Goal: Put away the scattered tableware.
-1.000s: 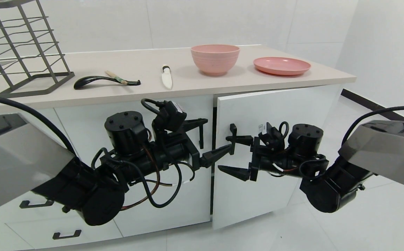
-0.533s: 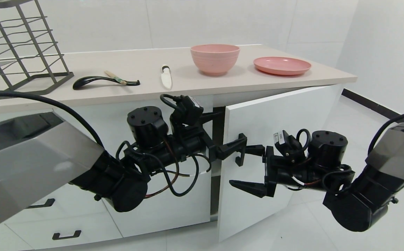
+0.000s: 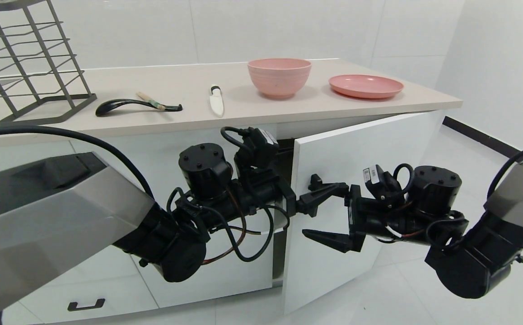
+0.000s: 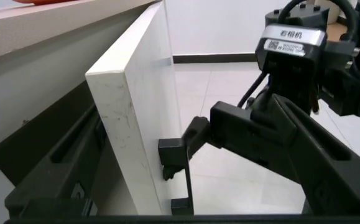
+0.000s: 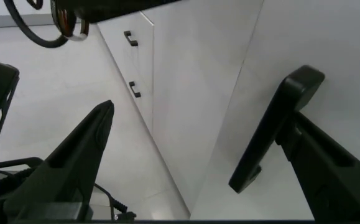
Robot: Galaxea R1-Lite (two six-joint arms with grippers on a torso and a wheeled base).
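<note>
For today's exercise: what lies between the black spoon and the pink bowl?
A white knife lies there, touching neither spoon nor bowl; the head view shows it.

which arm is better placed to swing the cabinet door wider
Probably right: the right pincer, open, has a finger at the door handle; the left pincer sits by the door's free edge.

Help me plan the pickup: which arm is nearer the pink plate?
Right. The right arm hangs low before the open cupboard door, roughly under the pink plate; the left arm is farther left, below the knife.
</note>
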